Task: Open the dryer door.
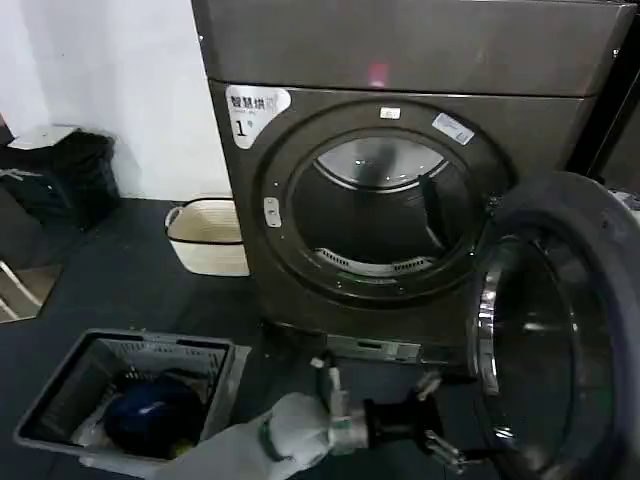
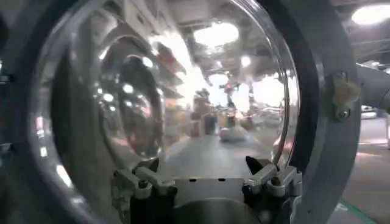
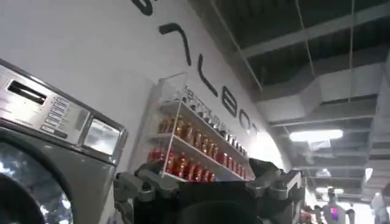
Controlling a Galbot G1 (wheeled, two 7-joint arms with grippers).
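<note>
The dryer door (image 1: 560, 330) stands swung open at 4 o'clock from the drum opening (image 1: 378, 205). The left gripper (image 1: 440, 420), fingers spread and released, sits against its inner face. Risk: continued pushing could strain the hinge.

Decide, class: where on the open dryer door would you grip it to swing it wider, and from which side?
Grip the dryer door at its free rim edge nearest the left gripper, coming from the drum side: the door stands swung out on its right-hand hinge, so that thin edge faces the fingers.
</note>
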